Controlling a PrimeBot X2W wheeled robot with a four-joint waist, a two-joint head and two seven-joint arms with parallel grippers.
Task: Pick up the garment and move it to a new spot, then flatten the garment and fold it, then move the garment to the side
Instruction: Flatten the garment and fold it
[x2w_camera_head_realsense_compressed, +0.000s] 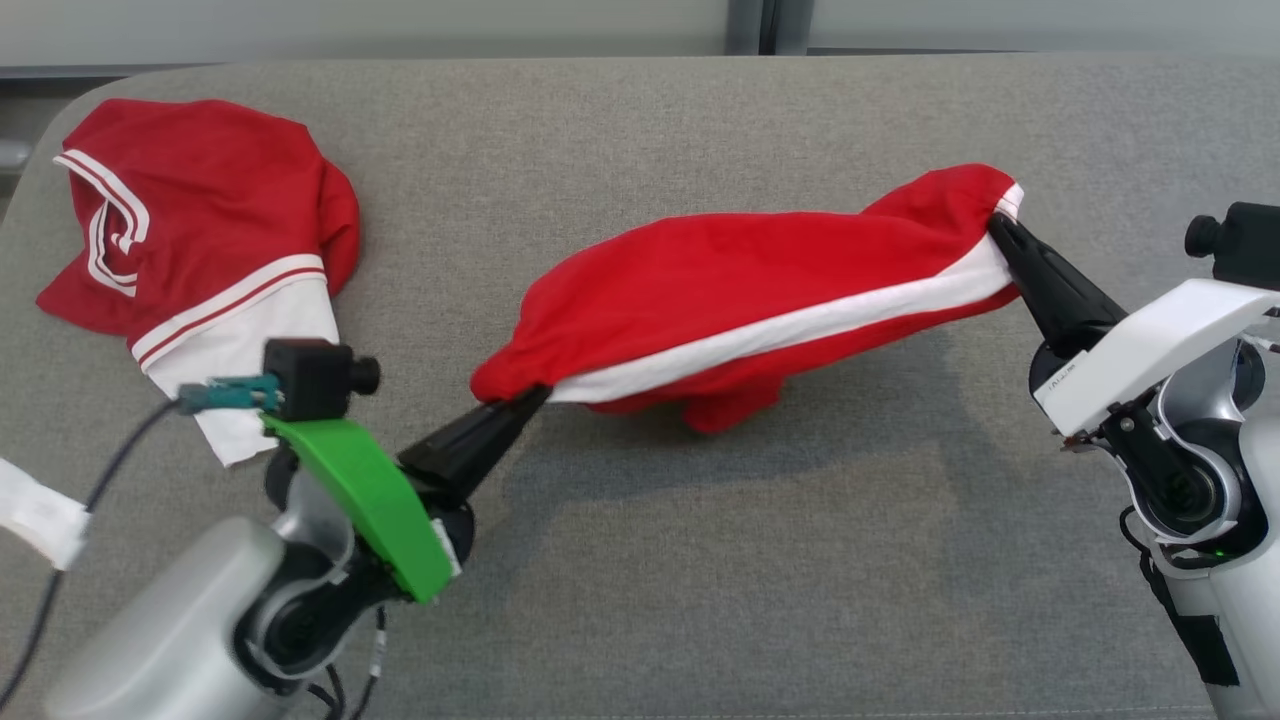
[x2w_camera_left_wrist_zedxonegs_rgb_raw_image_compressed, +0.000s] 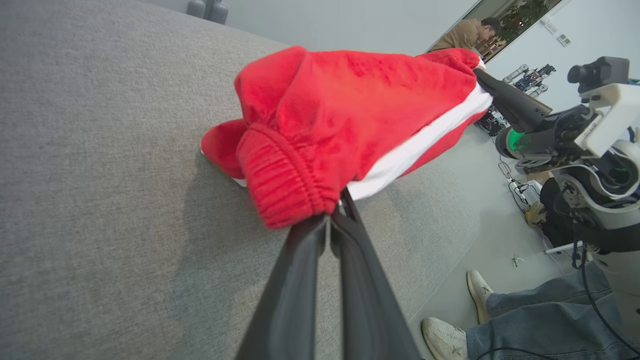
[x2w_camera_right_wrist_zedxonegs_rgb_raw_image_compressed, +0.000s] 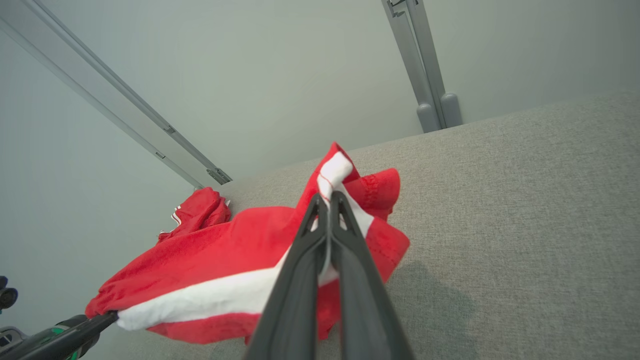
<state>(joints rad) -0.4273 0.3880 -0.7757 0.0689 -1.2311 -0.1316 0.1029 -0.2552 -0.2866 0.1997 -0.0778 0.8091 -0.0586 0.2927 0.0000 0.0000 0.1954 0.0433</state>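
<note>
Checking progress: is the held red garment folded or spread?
Neither: garment hangs bunched, stretched between left gripper and right gripper.

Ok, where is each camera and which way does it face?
Head view: from the head, down onto the grey surface; left gripper and right gripper hold the red garment by its ends.
Left wrist view: along the left gripper, across the garment.
Right wrist view: along the right gripper, toward the wall.
Both wrist views share the garment and the opposite gripper.

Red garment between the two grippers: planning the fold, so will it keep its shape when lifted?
Probably not: the red garment sags between left gripper and right gripper, so floppy. Likely light: pinched ends mostly carry it.
</note>
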